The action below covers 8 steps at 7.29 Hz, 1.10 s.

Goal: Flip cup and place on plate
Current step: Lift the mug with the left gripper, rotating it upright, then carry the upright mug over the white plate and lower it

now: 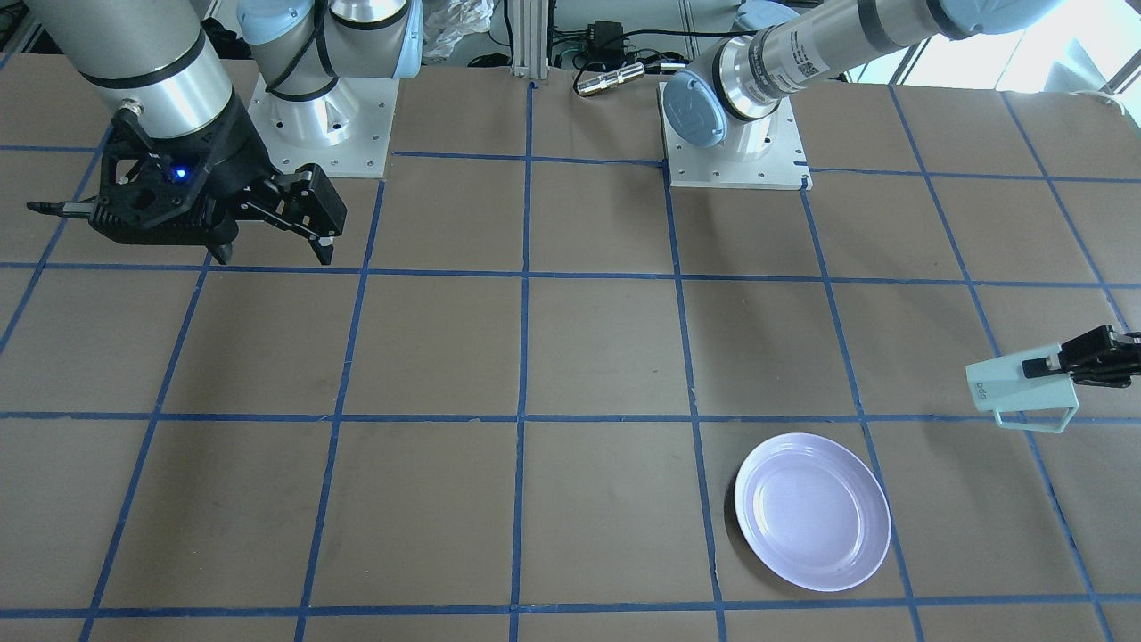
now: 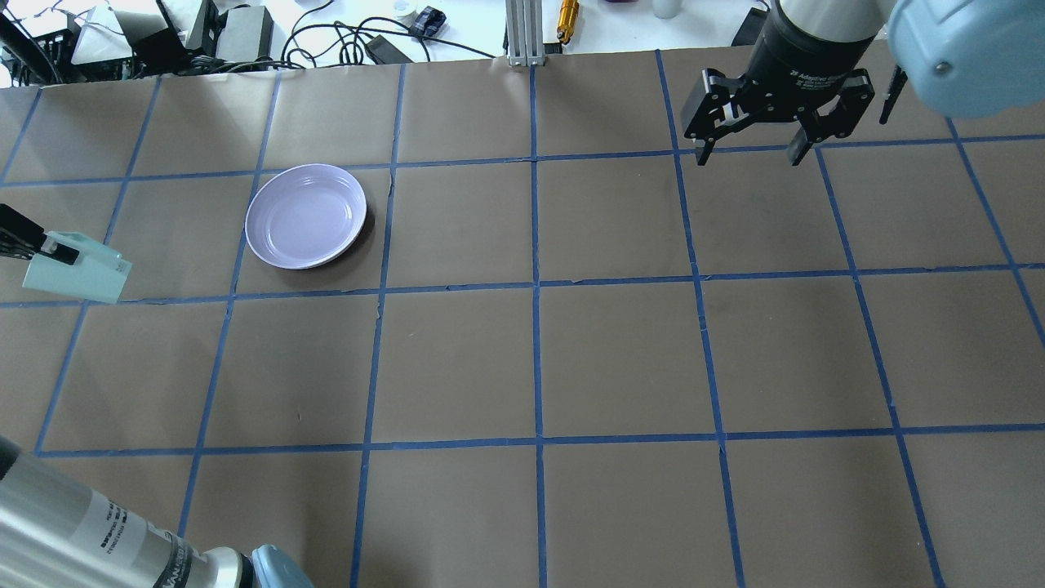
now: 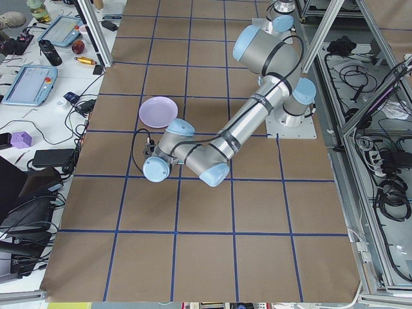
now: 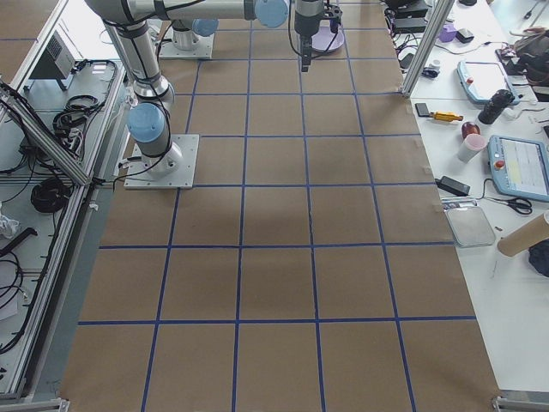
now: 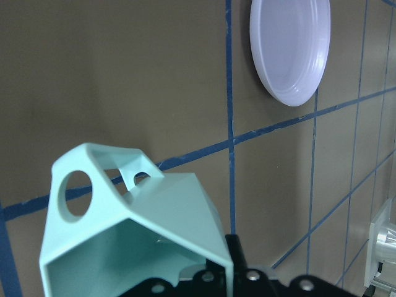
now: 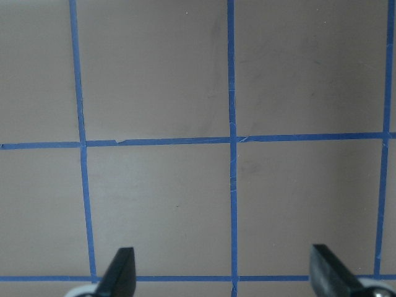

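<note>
The pale mint-green faceted cup [image 1: 1014, 383] hangs on its side above the table at the far right of the front view, its lettered base pointing left and its squared handle down. My left gripper [image 1: 1052, 364] is shut on the cup's rim. The cup also shows at the left edge of the overhead view [image 2: 77, 271] and close up in the left wrist view [image 5: 130, 229]. The lavender plate [image 1: 812, 511] lies flat and empty on the table, apart from the cup; it shows in the overhead view [image 2: 306, 215] too. My right gripper [image 2: 751, 153] is open and empty, high above the table at the left of the front view.
The table is brown paper crossed by a blue tape grid [image 2: 535, 282]. The arm bases [image 1: 735, 143] stand on white plates at the robot side. Cables and tools [image 2: 343, 37] lie beyond the far edge.
</note>
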### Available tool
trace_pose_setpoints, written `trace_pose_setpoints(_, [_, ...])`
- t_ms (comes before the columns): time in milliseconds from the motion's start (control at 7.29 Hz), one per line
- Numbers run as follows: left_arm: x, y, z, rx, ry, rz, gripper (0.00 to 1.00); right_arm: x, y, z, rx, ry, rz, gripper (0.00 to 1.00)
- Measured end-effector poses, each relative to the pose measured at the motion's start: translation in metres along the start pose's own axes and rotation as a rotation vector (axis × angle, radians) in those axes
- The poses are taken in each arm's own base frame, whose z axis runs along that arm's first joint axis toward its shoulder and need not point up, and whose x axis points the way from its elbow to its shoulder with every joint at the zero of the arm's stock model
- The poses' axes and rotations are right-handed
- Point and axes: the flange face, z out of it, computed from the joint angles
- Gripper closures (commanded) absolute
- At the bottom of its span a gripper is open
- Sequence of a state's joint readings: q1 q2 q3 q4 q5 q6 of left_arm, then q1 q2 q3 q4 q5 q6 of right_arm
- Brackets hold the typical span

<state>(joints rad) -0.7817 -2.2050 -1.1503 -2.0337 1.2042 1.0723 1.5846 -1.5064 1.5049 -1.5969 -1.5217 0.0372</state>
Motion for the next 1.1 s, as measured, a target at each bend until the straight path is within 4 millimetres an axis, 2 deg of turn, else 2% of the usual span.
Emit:
trace_pose_setpoints(275, [0.092,-0.024,0.014,-0.067,-0.089,0.000,1.00,0.000,0.000,0.000,0.000,0.000,0.000,0.00])
trace_pose_setpoints(412, [0.128,-0.031,0.029,-0.098,-0.164,-0.017,1.00,0.000,0.000,0.000,0.000,0.000,0.000,0.00])
trace_pose_setpoints(824, [0.216,-0.066,0.074,-0.125,-0.458,-0.021,1.00,0.000,0.000,0.000,0.000,0.000,0.000,0.00])
trace_pose_setpoints(1098, [0.273,-0.103,0.123,-0.125,-0.632,0.065,1.00,0.000,0.000,0.000,0.000,0.000,0.001,0.00])
